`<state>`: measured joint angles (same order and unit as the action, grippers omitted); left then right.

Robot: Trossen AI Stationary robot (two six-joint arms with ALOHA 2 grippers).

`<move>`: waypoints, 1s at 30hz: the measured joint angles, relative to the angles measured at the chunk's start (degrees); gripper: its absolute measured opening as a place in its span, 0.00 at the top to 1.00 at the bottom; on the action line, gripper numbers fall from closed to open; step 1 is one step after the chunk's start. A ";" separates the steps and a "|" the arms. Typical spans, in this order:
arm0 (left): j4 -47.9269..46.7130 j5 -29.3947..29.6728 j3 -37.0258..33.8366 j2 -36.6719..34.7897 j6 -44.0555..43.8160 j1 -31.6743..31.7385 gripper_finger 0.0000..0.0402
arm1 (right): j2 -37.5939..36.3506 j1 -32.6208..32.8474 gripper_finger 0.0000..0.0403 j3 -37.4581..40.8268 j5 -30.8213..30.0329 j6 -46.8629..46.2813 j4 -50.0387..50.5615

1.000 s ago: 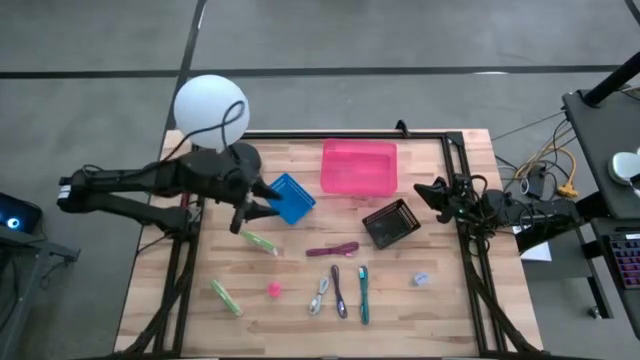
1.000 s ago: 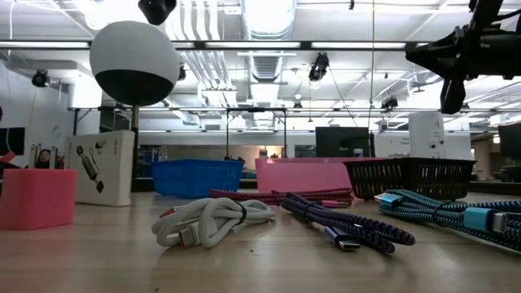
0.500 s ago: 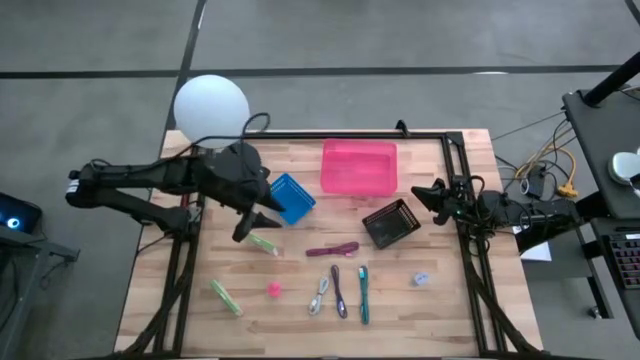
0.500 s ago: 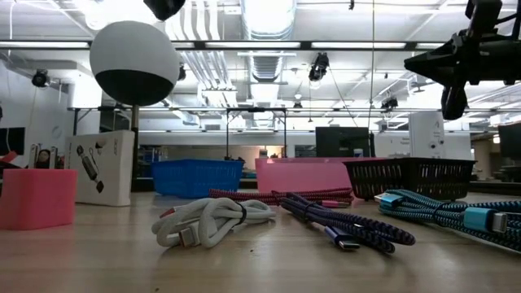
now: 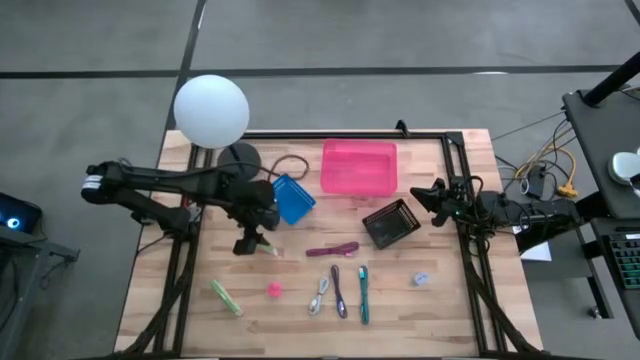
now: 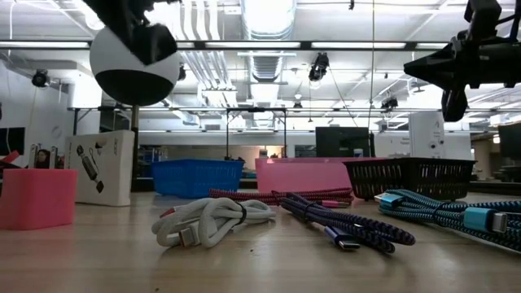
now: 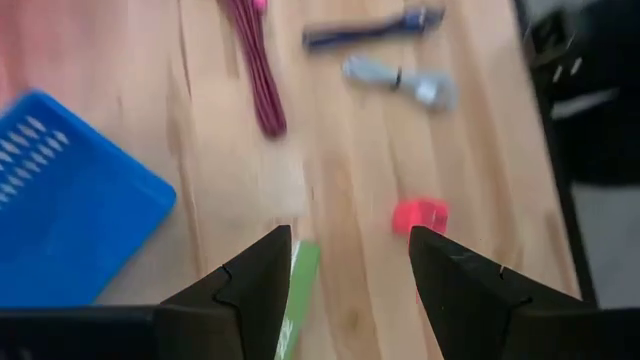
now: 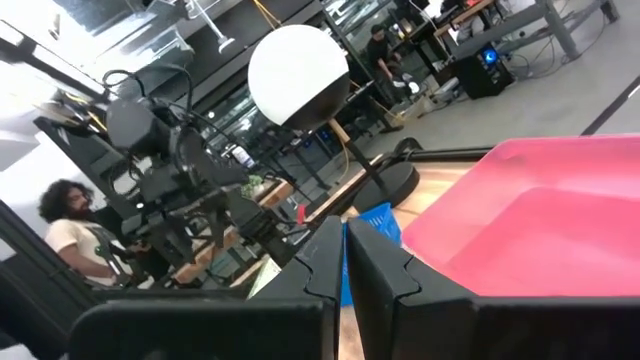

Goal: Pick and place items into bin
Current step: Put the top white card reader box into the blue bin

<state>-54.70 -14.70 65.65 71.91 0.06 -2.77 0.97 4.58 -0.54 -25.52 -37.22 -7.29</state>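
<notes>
The left pincer hung low over the tabletop, just in front of the blue bin, with its fingers partly open and nothing between them. In the left wrist view the upper light green stick lay directly below the gap between the two fingers, so the step in hand looked like the approach to picking up that stick. The remaining items were all out on the wood: a second light green stick near the front left, the small pink cube, the maroon cable, and the silver cable, purple cable and teal cable side by side, with a tiny grey piece off to the right. The pink bin and the black bin appeared empty. The right pincer waited fully closed and empty at the right edge. The next move would likely call for a straight descent until the fingers straddled the stick, then a firm close before lifting toward a bin.
</notes>
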 joint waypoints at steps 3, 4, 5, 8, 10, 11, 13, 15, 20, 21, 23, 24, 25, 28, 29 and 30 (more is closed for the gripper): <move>-2.88 0.01 0.00 2.15 1.41 -0.21 0.53 | 0.00 0.01 0.98 0.00 0.00 1.23 0.04; -3.73 0.02 0.00 2.70 2.16 -0.29 0.53 | 0.00 0.00 0.98 0.00 -0.01 1.25 0.05; -4.56 0.05 0.00 3.29 3.06 -0.41 0.53 | 0.00 0.02 0.98 0.00 0.00 1.25 0.17; -5.90 0.91 -0.07 4.88 5.18 -0.88 0.53 | 0.00 0.01 0.98 0.00 0.00 1.25 0.98; -5.84 2.25 -0.19 5.73 7.01 -1.11 0.53 | 0.00 0.00 0.98 0.00 0.00 1.25 1.48; -5.86 3.07 -0.31 6.13 8.14 -1.15 0.53 | 0.00 0.02 0.98 0.00 0.00 1.25 1.62; -5.91 3.51 -0.37 7.01 9.71 -1.13 0.53 | 0.04 0.00 0.98 0.00 -0.02 1.25 1.64; -6.05 3.69 -0.46 7.89 10.07 -1.11 0.53 | 0.05 0.01 0.98 0.00 -0.02 1.24 2.15; -7.63 3.71 -0.67 9.75 11.57 -1.22 0.53 | 0.33 0.02 0.98 0.00 0.00 1.25 2.89; -7.96 3.75 -0.74 10.09 11.58 -1.22 0.53 | 0.37 0.02 0.98 0.00 -0.02 1.25 2.91; -7.74 3.90 -0.97 10.47 11.47 -1.22 0.53 | 0.37 0.02 0.98 0.00 -0.02 1.25 2.89; -7.73 4.06 -1.24 10.55 11.47 -1.22 0.53 | 0.37 0.02 0.98 0.00 0.00 1.25 2.89; -7.87 4.30 -1.54 10.63 11.47 -1.22 0.53 | 0.37 0.00 0.98 0.00 -0.02 1.25 2.92; -7.74 5.69 -2.80 10.85 11.42 -1.22 0.53 | 0.37 0.00 0.98 0.00 -0.02 1.25 3.04; -7.78 6.26 -3.37 10.81 11.31 -1.22 0.53 | 0.37 0.00 0.98 0.00 -0.02 1.25 3.16; -7.65 6.62 -3.84 10.76 11.23 -1.22 0.53 | 0.37 0.02 0.98 0.00 0.00 1.23 3.40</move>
<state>-62.35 -8.07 61.81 82.67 11.29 -3.99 1.34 4.60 -0.54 -25.52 -35.99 -3.89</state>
